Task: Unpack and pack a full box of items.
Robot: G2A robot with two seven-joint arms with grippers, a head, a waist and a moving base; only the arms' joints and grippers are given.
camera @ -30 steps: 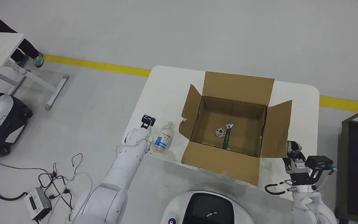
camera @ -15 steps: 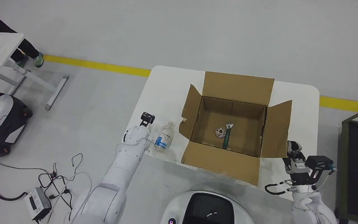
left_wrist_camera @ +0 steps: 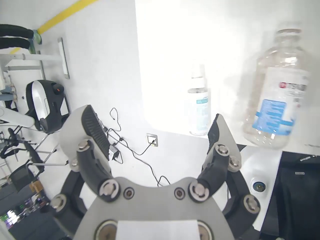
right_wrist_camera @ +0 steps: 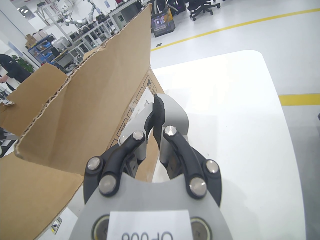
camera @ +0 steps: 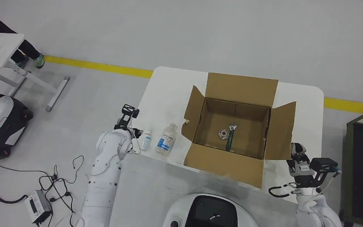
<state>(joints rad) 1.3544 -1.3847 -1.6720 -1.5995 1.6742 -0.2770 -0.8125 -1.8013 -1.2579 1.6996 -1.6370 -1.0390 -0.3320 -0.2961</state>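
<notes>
The left gripper (left_wrist_camera: 152, 116) is spread wide, with nothing between its ribbed black pads (left_wrist_camera: 93, 123). It hangs over the grey floor, just past the left edge of the white table (camera: 170, 85).

Nearest to it on the table is a small white spray bottle (left_wrist_camera: 198, 101), which lies on its side close to the table's front edge. The top view shows a gap between the gripper and this bottle. Just beside the spray bottle, on the side towards the box, is a larger clear plastic bottle (left_wrist_camera: 275, 88) with a blue and white label. The two bottles sit close together but apart.

Further right, the open cardboard box (camera: 224, 159) fills the middle of the table, all four flaps folded outward. Inside, on its floor, lie a wrench with a green handle (camera: 231, 136) and, just beside it, a small round metal part (camera: 223, 134).

The right gripper (right_wrist_camera: 153, 106) has its fingers pressed together and grips nothing. It sits low over the table near the front right corner, next to the box's right flap, its tips pointing at the labelled side wall of the box.

On the floor to the left lie black cables (camera: 62, 181). A yellow line (camera: 96, 66) runs across the floor behind the table.
</notes>
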